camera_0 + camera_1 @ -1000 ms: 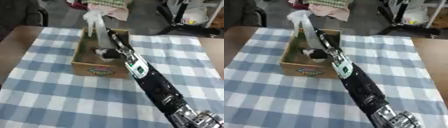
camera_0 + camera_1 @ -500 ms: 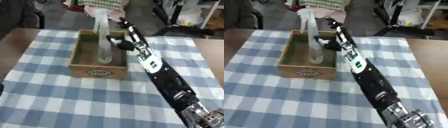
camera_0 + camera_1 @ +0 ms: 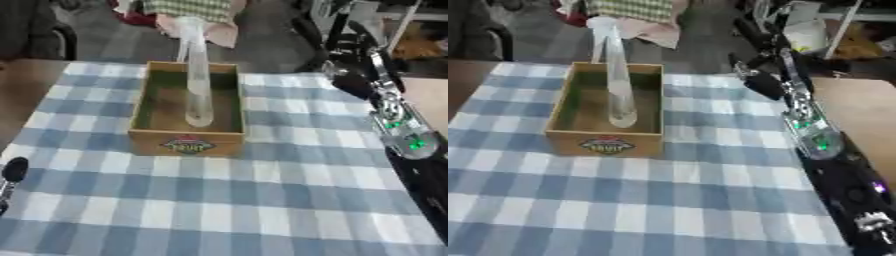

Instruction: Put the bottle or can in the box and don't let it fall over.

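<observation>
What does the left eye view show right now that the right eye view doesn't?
Only the left eye view shows the left hand, a dark bit at the lower left edge; its fingers cannot be made out. Only the right eye view shows the right arm's lower part running down to the bottom right corner. Both show the clear bottle standing in the wooden box on the checked cloth, with the right hand well clear of the box, to its right.

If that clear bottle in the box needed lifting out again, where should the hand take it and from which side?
Probably by its upper body, coming from the right. The clear bottle stands upright in the wooden box, its base walled in and its whole upper body clear of the rim. The right hand is already off that side, beside the box.
</observation>
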Available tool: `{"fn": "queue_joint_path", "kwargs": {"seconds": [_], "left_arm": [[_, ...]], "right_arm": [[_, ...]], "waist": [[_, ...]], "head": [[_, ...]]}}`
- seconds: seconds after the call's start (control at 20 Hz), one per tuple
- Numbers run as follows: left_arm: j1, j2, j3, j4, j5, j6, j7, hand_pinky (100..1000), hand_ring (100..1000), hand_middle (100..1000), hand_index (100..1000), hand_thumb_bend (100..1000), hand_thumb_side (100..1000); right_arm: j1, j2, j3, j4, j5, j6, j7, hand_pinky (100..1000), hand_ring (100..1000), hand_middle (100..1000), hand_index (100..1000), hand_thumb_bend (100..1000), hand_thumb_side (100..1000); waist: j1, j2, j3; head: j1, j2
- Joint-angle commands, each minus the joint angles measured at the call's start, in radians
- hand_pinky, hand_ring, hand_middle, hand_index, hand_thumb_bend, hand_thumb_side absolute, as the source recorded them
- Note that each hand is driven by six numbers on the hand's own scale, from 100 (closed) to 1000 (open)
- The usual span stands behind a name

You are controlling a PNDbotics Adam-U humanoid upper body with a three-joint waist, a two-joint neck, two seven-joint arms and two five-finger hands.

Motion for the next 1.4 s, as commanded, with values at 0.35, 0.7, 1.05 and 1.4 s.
{"fn": "queue_joint_path", "kwargs": {"seconds": [0.35,0.7,1.05,1.4], "left_arm": [[0.011,0.026,0.012,-0.006,0.008,0.003,0.015,944,951,888,968,614,684],[0.015,0.021,0.011,-0.005,0.015,0.002,0.014,944,947,884,968,614,684],[0.017,0.019,0.011,-0.003,0.017,0.001,0.013,944,943,876,968,614,685],[0.018,0.018,0.011,-0.003,0.014,0.000,0.011,943,942,873,968,615,685]], "right_arm": [[0.278,0.062,-0.113,-0.306,0.054,0.012,-0.026,974,809,787,1000,319,388],[0.371,0.178,-0.146,-0.380,0.098,0.005,-0.058,975,810,772,1000,317,377],[0.401,0.236,-0.148,-0.386,0.089,0.010,-0.080,977,812,728,952,308,344],[0.415,0.252,-0.147,-0.386,0.081,0.008,-0.078,978,809,726,954,305,343]], "waist": [[0.002,-0.029,-0.044],[0.008,-0.035,-0.058],[0.006,-0.037,-0.060],[-0.001,-0.034,-0.059]], "head": [[0.053,0.021],[0.060,0.031],[0.064,0.035],[0.072,0.032]]}}
